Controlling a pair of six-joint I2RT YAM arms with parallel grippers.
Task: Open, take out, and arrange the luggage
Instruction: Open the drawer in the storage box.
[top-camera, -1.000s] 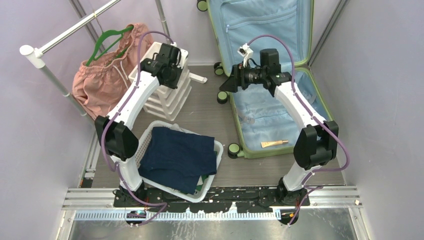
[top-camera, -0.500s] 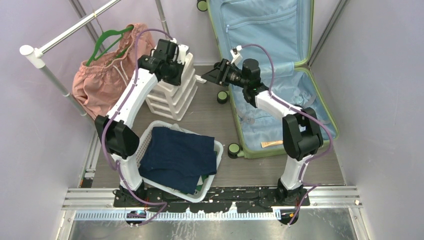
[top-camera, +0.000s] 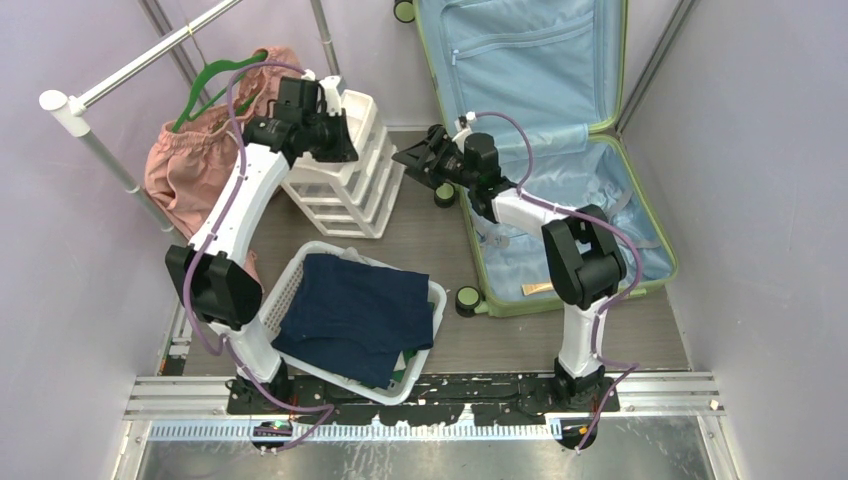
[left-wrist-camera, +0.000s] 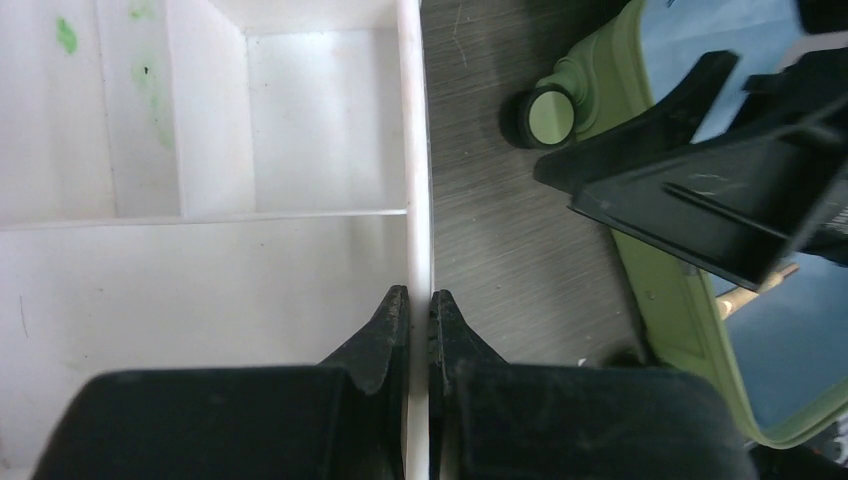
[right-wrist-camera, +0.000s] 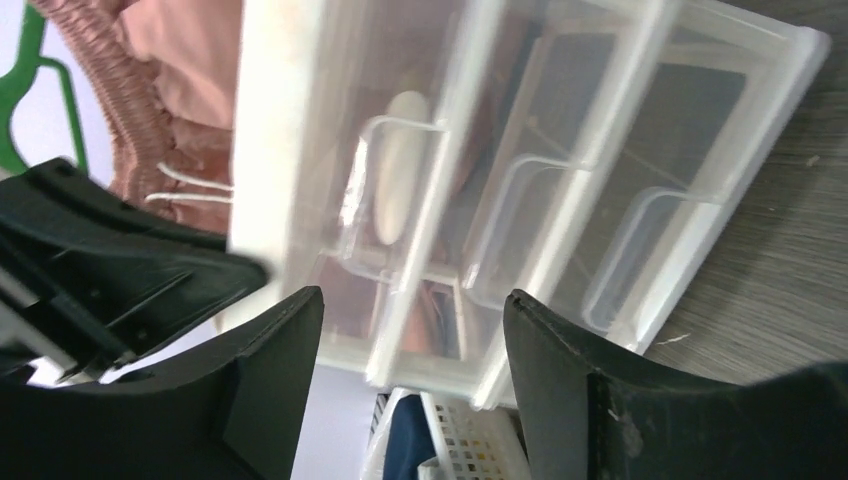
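Left wrist view: the left pincer (left-wrist-camera: 418, 305) is closed tight on the thin white top edge of the drawer unit (left-wrist-camera: 200, 290), and that edge runs straight up between its fingertips; just to the right lies grey floor, then a wheel (left-wrist-camera: 548, 115) and the green rim of the luggage (left-wrist-camera: 668, 300); the right pincer (right-wrist-camera: 410, 340) has its jaws well apart with nothing between them, facing the clear drawer fronts from close by; in the top external view the luggage lies open at the far right, lower shell flat on the floor, lid leaning upright at the back wall, light blue lining showing in both; a white basket (top-camera: 437, 300) holding a dark blue garment (top-camera: 350, 315) sits near the arm bases, left of the luggage; pink clothing (top-camera: 195, 165) hangs on a green hanger at the far left.
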